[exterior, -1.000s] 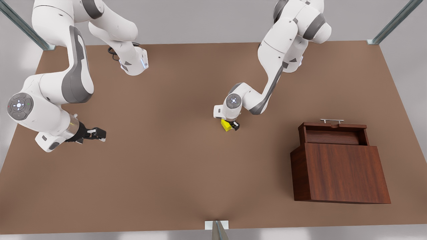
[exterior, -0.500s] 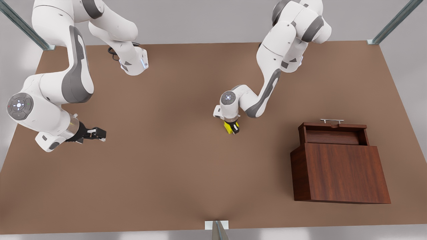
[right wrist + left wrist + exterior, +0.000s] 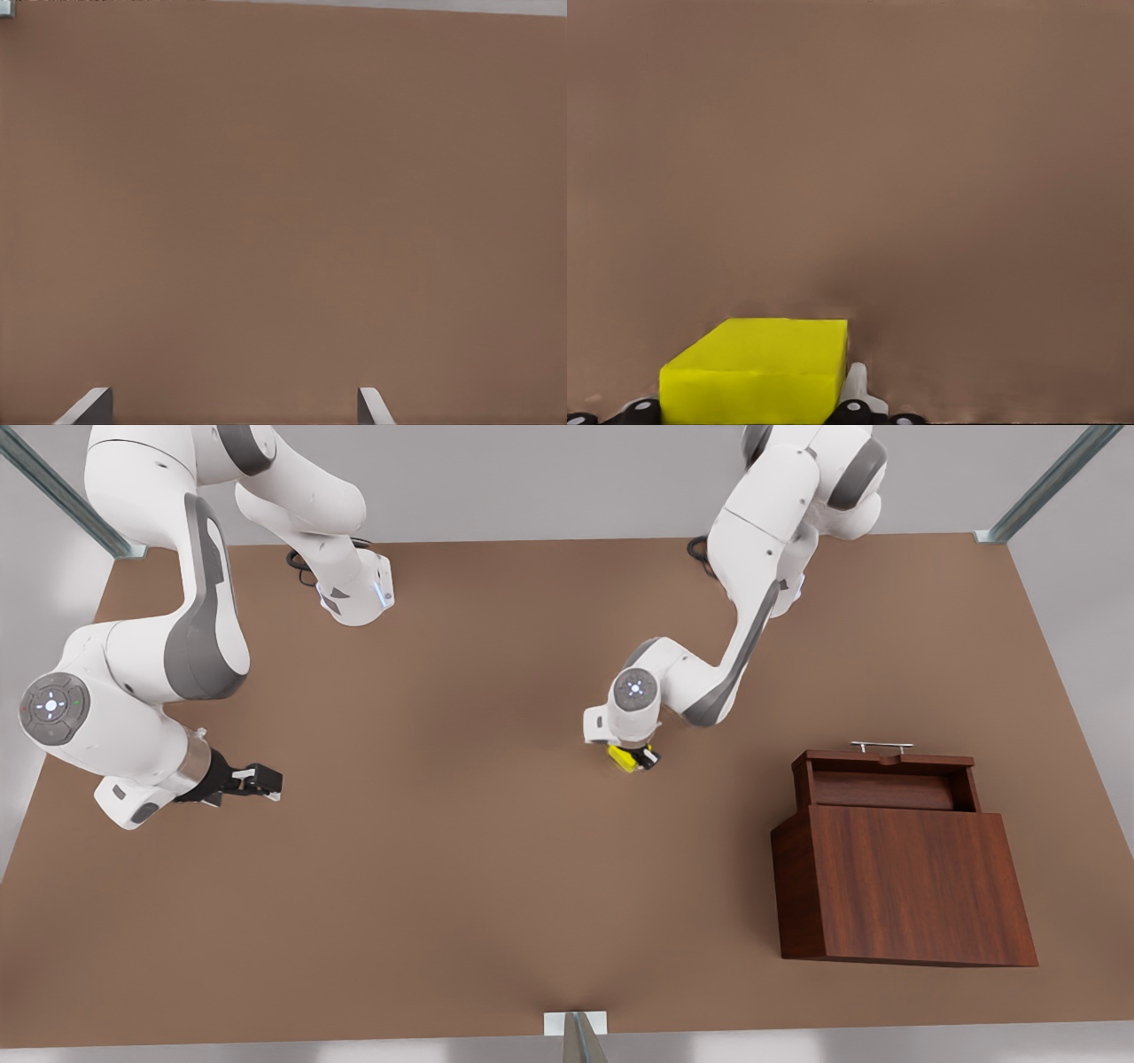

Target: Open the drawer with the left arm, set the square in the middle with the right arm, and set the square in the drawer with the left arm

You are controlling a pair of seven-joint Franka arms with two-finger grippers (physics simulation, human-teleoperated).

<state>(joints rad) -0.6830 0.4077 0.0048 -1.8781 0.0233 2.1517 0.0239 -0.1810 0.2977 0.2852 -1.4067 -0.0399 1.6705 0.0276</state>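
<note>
Left pincer (image 3: 636, 759) clamped over mid-table, right pincer (image 3: 263, 781) spread, waiting aside

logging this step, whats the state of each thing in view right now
drawer: pulled open, nothing inside that shows.
yellow cube: held in the left hand over the middle of the table, not in the drawer.
left hand: shut on the yellow cube.
right hand: open, holding nothing, waiting at the front view's left.
cabinet: standing on the table at the front view's right.
</note>
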